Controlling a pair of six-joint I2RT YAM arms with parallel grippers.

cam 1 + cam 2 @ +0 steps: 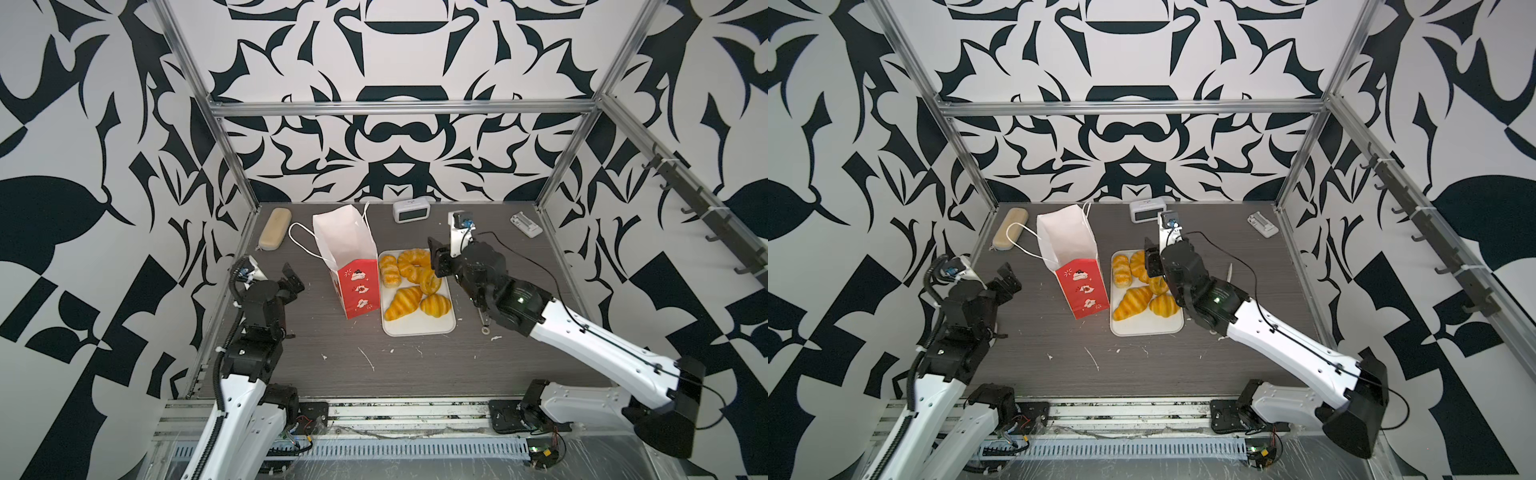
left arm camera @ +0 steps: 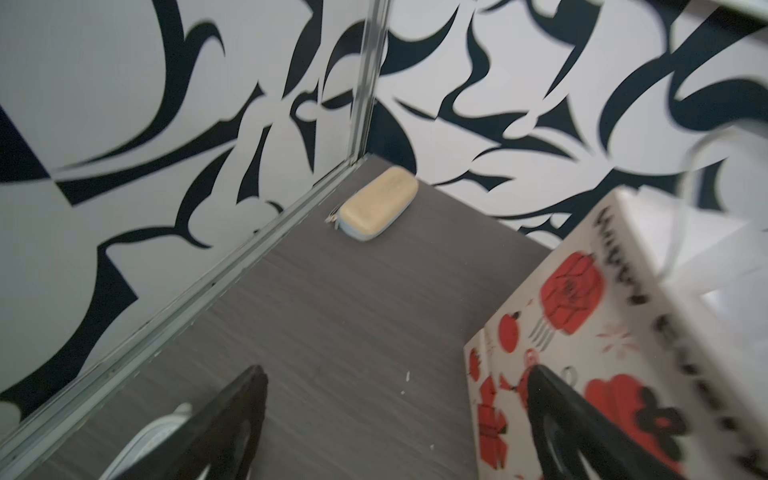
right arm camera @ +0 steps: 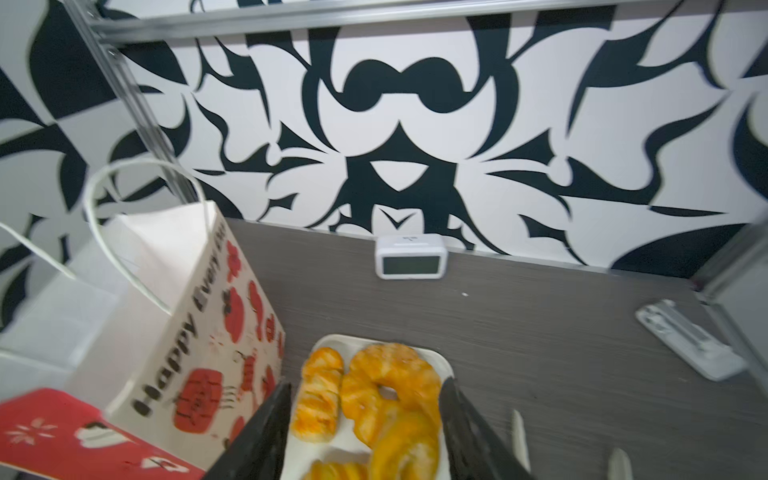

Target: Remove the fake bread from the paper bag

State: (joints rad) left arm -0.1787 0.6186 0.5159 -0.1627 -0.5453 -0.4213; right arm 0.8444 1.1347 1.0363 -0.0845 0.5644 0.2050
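Grey tabletop (image 1: 415, 374), paper bag (image 1: 347, 245) depths unseen, fake bread (image 1: 403, 303) partly behind parted right pincer (image 1: 438, 262), left pincer (image 1: 293, 278) parted wider.

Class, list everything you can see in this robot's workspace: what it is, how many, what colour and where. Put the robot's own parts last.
fake bread: five pieces, glossy golden-orange, all on the tray
paper bag: one, red and white with white cord handles, standing just left of the tray in both top views
tray: one, white, mid-table
zip case: one, beige, far left corner
digital clock: one, white, against the back wall
flat device: one, white, far right corner
table: one, dark grey wood grain
left gripper: one, black, open and empty, left of the bag
right gripper: one, black, open, above the bread on the tray
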